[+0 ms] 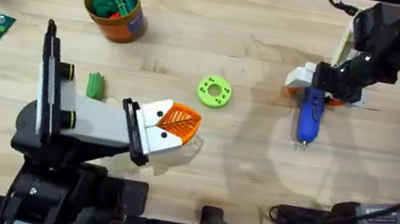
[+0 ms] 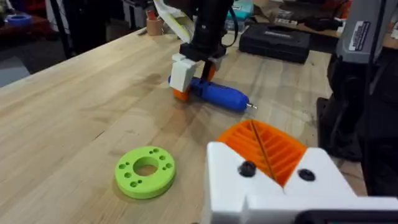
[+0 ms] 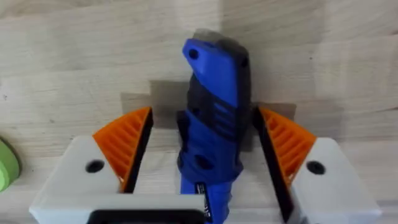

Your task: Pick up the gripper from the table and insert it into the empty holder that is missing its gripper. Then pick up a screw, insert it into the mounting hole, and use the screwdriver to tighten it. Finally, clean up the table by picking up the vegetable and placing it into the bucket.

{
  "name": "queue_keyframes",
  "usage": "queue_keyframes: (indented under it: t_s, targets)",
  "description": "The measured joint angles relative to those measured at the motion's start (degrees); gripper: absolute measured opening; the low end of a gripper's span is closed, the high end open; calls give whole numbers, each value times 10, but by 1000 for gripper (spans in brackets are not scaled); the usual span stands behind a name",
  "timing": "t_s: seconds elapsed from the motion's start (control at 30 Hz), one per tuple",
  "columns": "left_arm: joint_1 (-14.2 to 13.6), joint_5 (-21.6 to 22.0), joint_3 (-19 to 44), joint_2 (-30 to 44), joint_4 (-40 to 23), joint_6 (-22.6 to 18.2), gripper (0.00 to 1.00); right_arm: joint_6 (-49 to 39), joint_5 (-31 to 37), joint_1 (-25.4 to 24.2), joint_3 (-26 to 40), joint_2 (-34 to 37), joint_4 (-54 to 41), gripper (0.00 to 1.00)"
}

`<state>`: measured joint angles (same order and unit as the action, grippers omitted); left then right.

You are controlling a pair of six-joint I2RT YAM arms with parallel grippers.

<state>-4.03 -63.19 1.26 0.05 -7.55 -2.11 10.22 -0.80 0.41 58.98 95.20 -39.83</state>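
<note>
Over on the left, the orange-brown bucket (image 1: 115,10) holds a heap of green toy pieces. Nearer me a small green vegetable (image 1: 95,84) lies on the table (image 1: 239,167), just beside the left arm. The left gripper (image 1: 178,123) has its orange pads pressed together on nothing. A lime-green ring (image 1: 214,92) sits mid-table. At right, the right gripper (image 1: 319,91) straddles the blue screwdriver (image 1: 310,114), pads spread either side of it.

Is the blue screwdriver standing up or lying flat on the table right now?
Lying flat. The screwdriver rests lengthwise on the table, its metal bit toward the arms' bases, between the right hand's spread fingers.
</note>
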Motion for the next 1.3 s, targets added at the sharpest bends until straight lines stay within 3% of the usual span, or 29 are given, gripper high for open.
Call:
queue_keyframes:
  t_s: [0.43, 0.53, 0.67, 0.7, 0.73, 1.3]
  targets:
    - [0, 0, 0, 0, 0, 0, 16, -2, 39, 28, 0, 9, 1, 959]
    - [0, 0, 0, 0, 0, 0, 16, -5, 43, 28, 0, 10, 0, 723]
    - [0, 0, 0, 0, 0, 0, 16, -9, 53, 28, 1, 13, 3, 156]
    - [0, 0, 0, 0, 0, 0, 16, -10, 56, 27, 1, 15, 4, 61]
    - [0, 0, 0, 0, 0, 0, 16, -10, 57, 27, 2, 16, 5, 30]
    - [0, 0, 0, 0, 0, 0, 16, -10, 53, 27, -3, 4, -4, 31]
